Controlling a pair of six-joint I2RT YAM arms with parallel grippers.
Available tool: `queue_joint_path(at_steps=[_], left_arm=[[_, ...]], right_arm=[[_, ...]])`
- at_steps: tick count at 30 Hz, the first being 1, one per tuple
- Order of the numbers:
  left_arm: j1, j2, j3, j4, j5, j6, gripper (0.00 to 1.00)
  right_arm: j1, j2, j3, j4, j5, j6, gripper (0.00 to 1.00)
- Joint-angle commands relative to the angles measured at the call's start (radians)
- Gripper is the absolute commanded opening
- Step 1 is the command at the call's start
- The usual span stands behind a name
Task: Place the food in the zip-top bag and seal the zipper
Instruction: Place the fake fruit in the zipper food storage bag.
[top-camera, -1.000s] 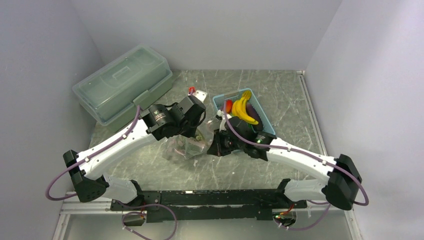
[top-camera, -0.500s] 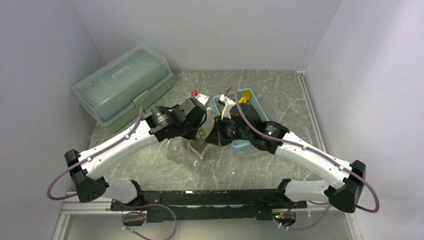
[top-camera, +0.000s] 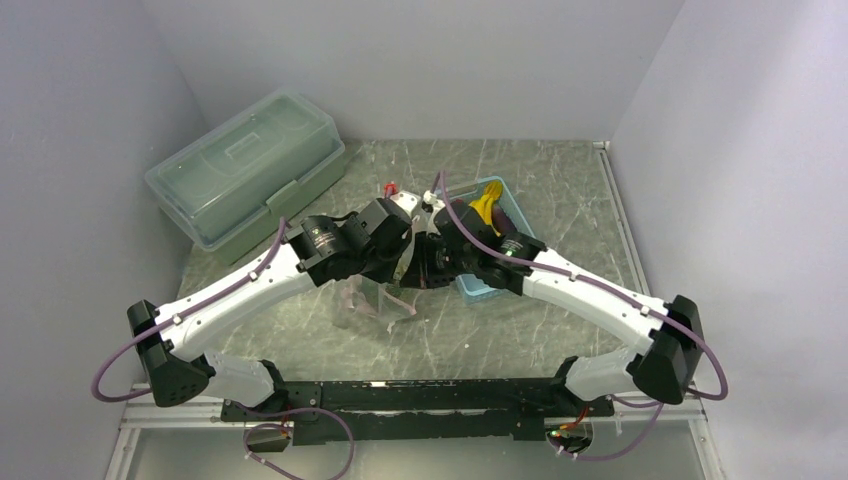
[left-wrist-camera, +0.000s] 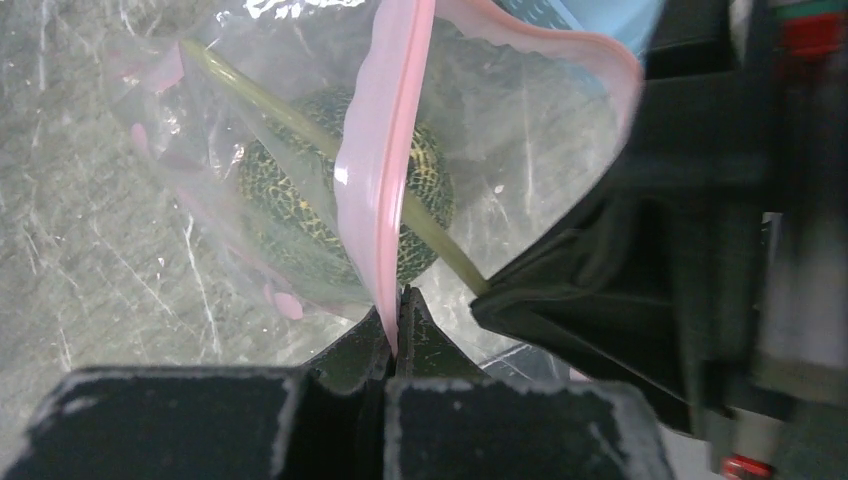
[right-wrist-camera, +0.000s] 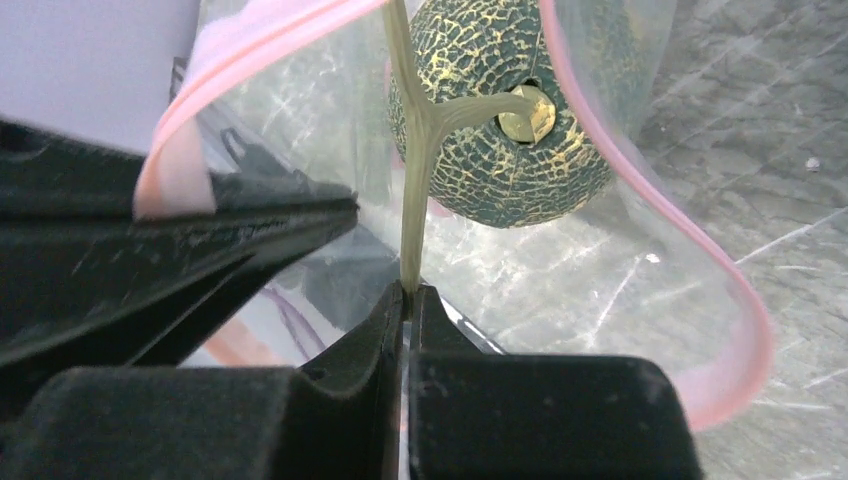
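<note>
The zip-top bag (top-camera: 362, 300) hangs from my left gripper (left-wrist-camera: 397, 302), which is shut on its pink zipper (left-wrist-camera: 385, 150). The mouth gapes open, and its pink rim (right-wrist-camera: 705, 270) loops around a dull-green netted melon (right-wrist-camera: 495, 120). My right gripper (right-wrist-camera: 408, 292) is shut on the melon's pale stem (right-wrist-camera: 412, 200) and holds the fruit inside the mouth. Through the clear plastic the melon (left-wrist-camera: 425, 195) shows behind the strip. From above, both grippers meet over the bag, left gripper (top-camera: 402, 262) beside right gripper (top-camera: 421, 262). Yellow bananas (top-camera: 486, 208) lie in the basket.
A light-blue slatted basket (top-camera: 474, 291) sits just right of the grippers, partly under the right arm. A large translucent lidded box (top-camera: 245, 165) stands at the back left. Grey walls close in on the left, back and right of the marbled table (top-camera: 560, 190).
My right arm has risen a little, still holding the melon in the bag's mouth. The left gripper has hardly moved, the zipper still in it.
</note>
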Motion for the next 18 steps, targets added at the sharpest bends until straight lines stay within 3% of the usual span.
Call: queue_joint_path(at_steps=[1,6,10,13,18], left_arm=[[-0.005,-0.032,0.029,0.039,0.036,-0.024,0.0],[-0.006,-0.042,0.036,0.025,0.015,-0.034,0.0],[-0.005,-0.054,0.05,0.003,-0.043,-0.049,0.0],[-0.005,-0.053,0.074,-0.028,-0.102,-0.047,0.0],[-0.004,-0.019,0.155,-0.122,-0.219,-0.04,0.0]], right_arm=[[-0.004,0.029,0.024,0.092,-0.021,0.054,0.03],[-0.004,0.031,0.03,0.1,-0.032,0.047,0.32],[-0.004,0.003,0.053,0.059,0.01,0.018,0.45],[-0.004,-0.023,0.073,0.027,0.043,-0.004,0.51],[-0.004,-0.065,0.108,-0.019,0.086,-0.036,0.53]])
